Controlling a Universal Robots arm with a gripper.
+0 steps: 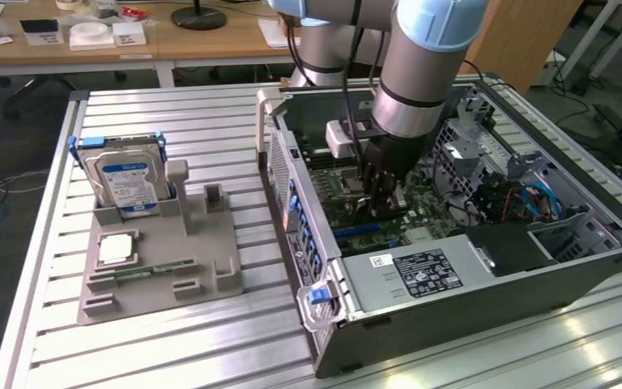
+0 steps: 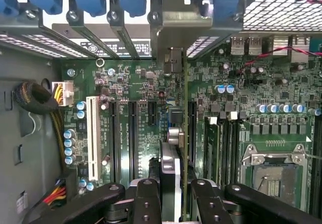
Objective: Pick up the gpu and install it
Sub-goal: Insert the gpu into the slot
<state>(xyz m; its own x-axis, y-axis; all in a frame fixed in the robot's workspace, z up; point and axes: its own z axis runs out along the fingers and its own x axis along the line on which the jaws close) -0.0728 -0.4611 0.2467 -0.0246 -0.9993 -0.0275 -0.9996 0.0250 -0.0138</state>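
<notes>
The jaws (image 2: 173, 199) are clamped on the gpu (image 2: 184, 133), held edge-on inside the open computer case (image 1: 484, 324), above the motherboard (image 2: 136, 88). Its silver bracket (image 2: 173, 32) reaches the rear slot openings at the case wall. The step in hand looks like installation: the card hangs just over a long blue expansion slot (image 2: 192, 128). Seating it calls for keeping the edge parallel to that slot, bracket lined up. On the counter (image 1: 181, 113), exterior view's left, a hard drive (image 1: 127, 182) stands in a grey holder (image 1: 159, 267); its blue-white label is unreadable, as is the power supply's sticker (image 1: 432, 271).
</notes>
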